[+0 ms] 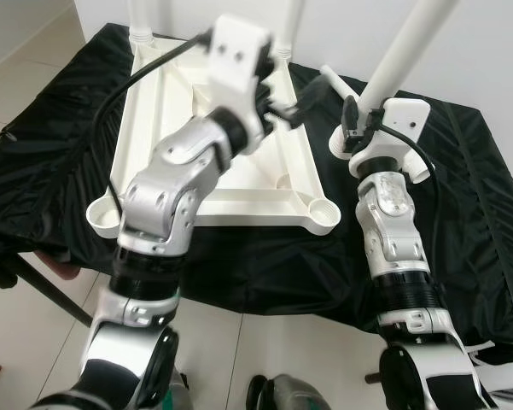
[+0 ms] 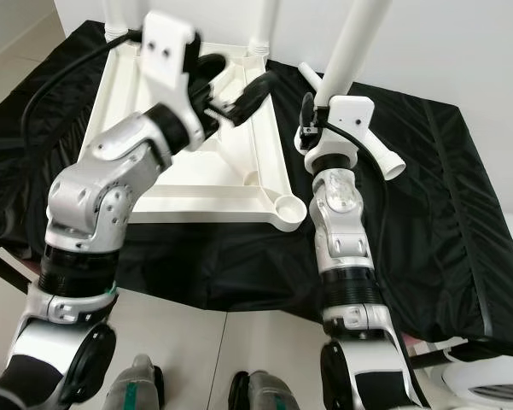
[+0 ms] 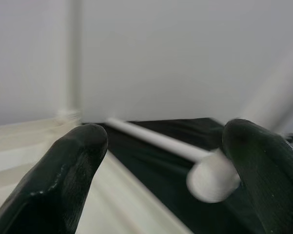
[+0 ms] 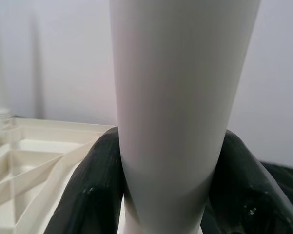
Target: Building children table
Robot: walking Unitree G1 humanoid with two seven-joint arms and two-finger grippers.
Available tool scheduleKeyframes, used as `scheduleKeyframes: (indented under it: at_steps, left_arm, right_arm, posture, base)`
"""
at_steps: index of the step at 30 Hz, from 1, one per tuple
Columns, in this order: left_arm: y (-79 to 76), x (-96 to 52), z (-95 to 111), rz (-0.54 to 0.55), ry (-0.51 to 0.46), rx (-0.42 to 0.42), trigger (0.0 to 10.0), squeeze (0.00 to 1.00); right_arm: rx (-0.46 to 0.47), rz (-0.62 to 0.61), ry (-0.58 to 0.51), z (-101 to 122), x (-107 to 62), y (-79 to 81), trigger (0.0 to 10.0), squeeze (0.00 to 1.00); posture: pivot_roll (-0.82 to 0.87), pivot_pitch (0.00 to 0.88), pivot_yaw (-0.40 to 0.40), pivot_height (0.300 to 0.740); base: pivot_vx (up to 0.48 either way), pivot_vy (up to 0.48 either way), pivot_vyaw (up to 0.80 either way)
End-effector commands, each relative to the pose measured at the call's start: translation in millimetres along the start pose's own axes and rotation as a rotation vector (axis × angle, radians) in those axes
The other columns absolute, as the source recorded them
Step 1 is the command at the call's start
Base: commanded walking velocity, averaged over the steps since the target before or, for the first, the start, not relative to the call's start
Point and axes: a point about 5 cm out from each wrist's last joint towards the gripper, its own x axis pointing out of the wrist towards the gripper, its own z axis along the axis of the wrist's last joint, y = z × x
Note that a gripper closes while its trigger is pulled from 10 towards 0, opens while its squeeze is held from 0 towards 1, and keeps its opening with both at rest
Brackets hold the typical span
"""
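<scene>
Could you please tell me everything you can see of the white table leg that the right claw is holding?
The table leg is a smooth, plain white tube that looks like plastic. It is tilted, its top leaning away to the robot's right and running out of the picture. The right claw is shut on it near its lower end, one black finger on each side. It is held above the black cloth, beside the upturned tabletop.

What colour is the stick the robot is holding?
The table leg is plain white, clamped in the right gripper. The right wrist view shows it best.
</scene>
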Motion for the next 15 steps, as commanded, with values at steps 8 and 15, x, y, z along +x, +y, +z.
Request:
scheduleKeyframes:
  at_steps: [8, 15]
  left_arm:
    - [18.8, -25.0, -24.8, 0.191, 0.035, 0.007, 10.0, 0.00]
    - [32.1, -41.6, -42.9, 0.305, 0.085, 0.033, 10.0, 0.00]
  right_arm:
    - [0.036, 0.085, 0.004, 5.6, -31.1, -4.6, 10.0, 0.00]
    - [0.067, 0.102, 0.041, 2.4, -43.0, -3.7, 10.0, 0.00]
  posture:
    - [0.07, 0.009, -0.101, 0.740]
    - [0.07, 0.004, -0.099, 0.740]
  base:
    - [0.000, 0.000, 0.00]
    - [0.000, 0.000, 0.00]
